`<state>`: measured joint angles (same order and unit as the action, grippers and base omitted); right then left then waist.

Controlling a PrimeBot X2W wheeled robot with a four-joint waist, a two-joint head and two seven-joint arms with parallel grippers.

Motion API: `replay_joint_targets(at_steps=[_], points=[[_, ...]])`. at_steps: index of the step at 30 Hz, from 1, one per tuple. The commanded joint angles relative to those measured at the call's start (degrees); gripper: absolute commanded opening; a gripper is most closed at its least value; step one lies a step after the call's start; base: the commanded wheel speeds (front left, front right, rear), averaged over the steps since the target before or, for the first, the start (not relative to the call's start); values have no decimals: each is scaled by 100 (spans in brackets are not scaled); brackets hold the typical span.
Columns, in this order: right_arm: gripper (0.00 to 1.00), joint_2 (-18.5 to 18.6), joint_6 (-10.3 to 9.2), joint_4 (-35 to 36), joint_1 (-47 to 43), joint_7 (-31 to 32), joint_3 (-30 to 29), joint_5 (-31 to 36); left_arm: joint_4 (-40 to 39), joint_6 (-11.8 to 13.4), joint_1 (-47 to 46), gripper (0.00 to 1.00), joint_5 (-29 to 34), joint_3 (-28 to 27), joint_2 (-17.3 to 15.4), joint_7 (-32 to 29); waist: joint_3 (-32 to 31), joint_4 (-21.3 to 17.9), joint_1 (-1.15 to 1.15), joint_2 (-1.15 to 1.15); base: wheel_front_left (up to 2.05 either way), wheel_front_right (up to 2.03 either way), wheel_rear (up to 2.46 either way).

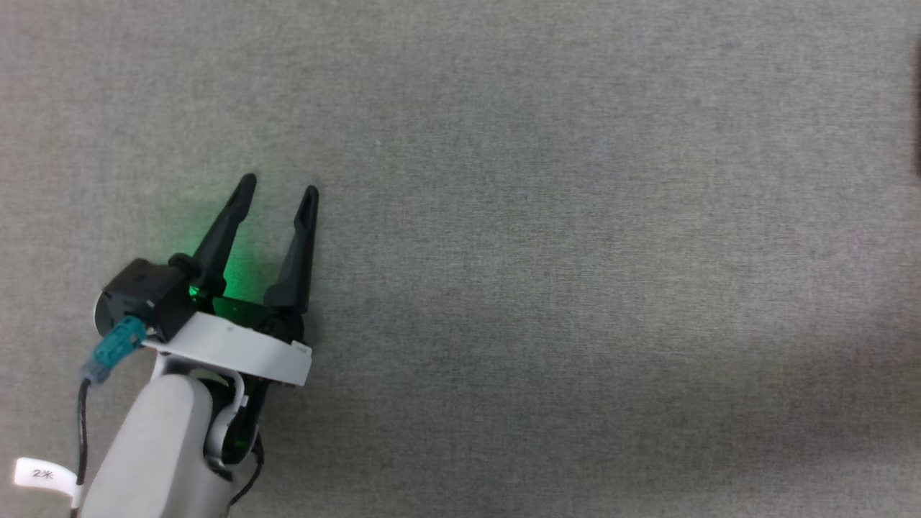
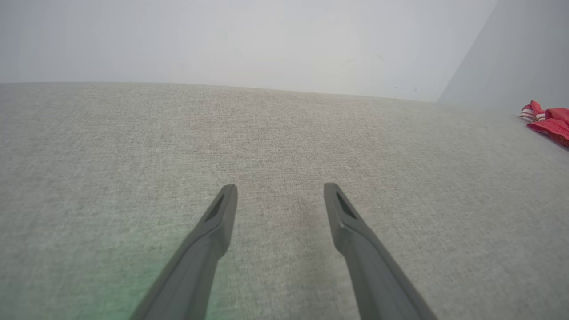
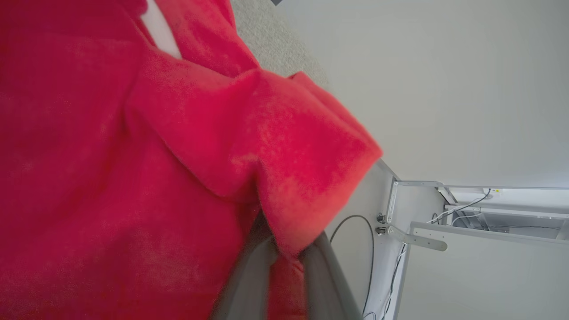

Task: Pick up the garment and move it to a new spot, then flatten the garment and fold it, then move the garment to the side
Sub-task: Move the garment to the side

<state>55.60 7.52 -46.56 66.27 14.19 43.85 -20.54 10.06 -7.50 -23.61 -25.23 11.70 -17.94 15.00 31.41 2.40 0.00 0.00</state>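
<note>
The red garment [image 3: 133, 169] hangs in thick folds across most of the right wrist view, a strip of white showing near its top. My right gripper [image 3: 286, 266] is shut on a fold of this red cloth, its fingertips buried in it. In the left wrist view a small part of the garment [image 2: 549, 124], red with striped trim, lies at the far right edge of the grey surface. My left gripper [image 1: 279, 188] hovers open over the lower left of the grey cloth surface in the head view, nothing between its fingers [image 2: 222, 213].
A grey fabric-covered table [image 1: 540, 252] spreads across the head view. Pale walls [image 2: 266, 40] border it at the back and right. A white metal frame [image 3: 422, 209] with cables stands beyond the table edge.
</note>
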Motion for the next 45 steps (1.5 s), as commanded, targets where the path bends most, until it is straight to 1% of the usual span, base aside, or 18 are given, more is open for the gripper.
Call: replay_joint_targets(at_steps=[1,6,9,11,12,14,15,16,17,18,19,20,27,30,37,39,41,45], points=[[0,-62,-7,-80,-47,-56,-72,40,8,3,-55,100,-36,-1,23,17,13,42,0,0,0,0,0],[33,-252,-7,-395,-11,-177,-315,107,37,3,10,100,-49,-30,21,17,-64,61,0,0,0,0,0],[46,-367,-7,-552,5,-215,-436,156,58,3,67,100,-43,-72,19,17,-175,39,0,0,0,0,0],[49,-454,-7,-632,-9,-236,-521,117,72,3,114,100,-37,-94,30,17,-276,22,0,0,0,0,0],[58,-487,-7,-662,-33,-227,-545,129,76,3,142,100,-31,-106,33,17,-334,12,0,0,0,0,0],[65,-523,-7,-749,-82,-184,-606,72,82,3,187,100,-32,-127,47,17,-450,0,0,0,0,0,0],[73,-543,-7,-786,-108,-189,-633,78,82,3,205,100,-32,-135,51,17,-511,-2,0,0,0,0,0],[78,-568,-7,-807,-142,-218,-634,88,78,3,230,100,-33,-150,57,18,-573,-5,0,0,0,0,0],[82,-589,-7,-853,-154,-235,-675,69,83,3,270,100,-35,-163,62,17,-642,-7,0,0,0,0,0],[87,-599,-7,-909,-175,-243,-717,69,90,3,308,100,-35,-172,64,17,-708,-10,0,0,0,0,0],[95,-617,-7,-938,-202,-257,-729,96,92,3,337,100,-34,-189,67,17,-779,-15,0,0,0,0,0],[100,-622,-7,-971,-219,-283,-765,114,93,3,372,100,-32,-203,68,18,-845,-17,0,0,0,0,0],[100,-794,-7,-1109,-489,-508,-1012,48,121,3,653,100,-23,-330,46,18,-1289,-30,0,0,0,0,0],[100,-945,-7,-1144,-687,-704,-1227,-19,132,3,818,100,12,-421,38,17,-1537,-36,0,0,0,0,0],[100,-1361,-7,-1023,-1387,-1484,-1643,-332,184,3,1238,100,109,-620,-9,17,-2177,-35,0,0,0,0,0],[100,-1491,-7,-958,-1620,-1768,-1763,-271,194,3,1360,100,130,-685,-37,18,-2350,-43,0,0,0,0,0],[100,-1712,-7,-876,-1891,-2056,-1950,-289,202,3,1489,100,136,-750,-52,17,-2519,-62,0,0,0,0,0],[100,-2037,-7,-598,-2450,-2570,-2313,-104,212,3,1724,100,159,-846,-91,17,-2798,-80,0,0,0,0,0]])
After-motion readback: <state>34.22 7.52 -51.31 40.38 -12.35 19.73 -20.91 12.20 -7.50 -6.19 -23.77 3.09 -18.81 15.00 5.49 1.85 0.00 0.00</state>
